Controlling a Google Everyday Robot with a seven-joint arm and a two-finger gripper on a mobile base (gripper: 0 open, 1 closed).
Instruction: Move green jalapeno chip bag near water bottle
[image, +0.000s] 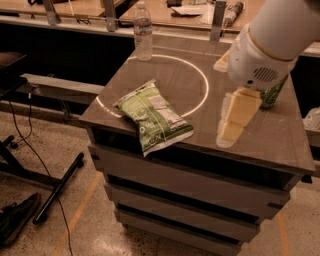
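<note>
Green jalapeno chip bag (152, 120): laid flat on the table top (260, 150), near the front edge, on the picture's left side.
Bag's long axis: slanted, from the far left down to the near right. The near end is set right at the front edge.
Gripper (232, 122): hung over the right part of the table top, under the white arm (272, 45), and pointed down.
Claw state: wide open. The bag is not held.
Bag from claw: off to the picture's left, well apart, about level with it.
Water bottle (143, 31): stood upright at the far left corner, well apart from the bag.
Next move, as judged: the claw would need to be brought left to the bag and set across its short side.
Green can (272, 95): partly hidden behind the arm.
</note>
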